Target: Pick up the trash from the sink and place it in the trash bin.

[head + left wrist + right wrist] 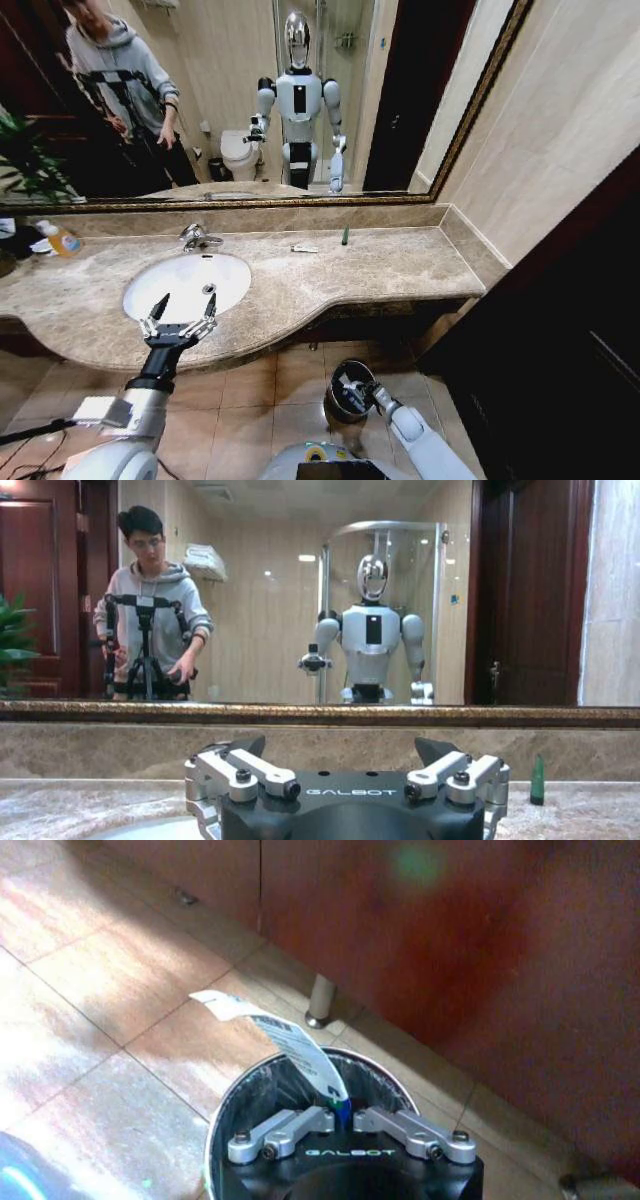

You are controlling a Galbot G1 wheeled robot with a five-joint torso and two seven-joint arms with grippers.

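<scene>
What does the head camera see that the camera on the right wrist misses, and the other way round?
The head view takes in the sink, the marble countertop with a dark green tube and a slim white sachet lying near the mirror, and the left gripper with jaws open at the basin's front edge.

The right wrist view gives the close look: the right gripper, jaws shut on a flat white packet that sticks up above the bin.

Both show the right gripper over the trash bin on the tiled floor.
</scene>
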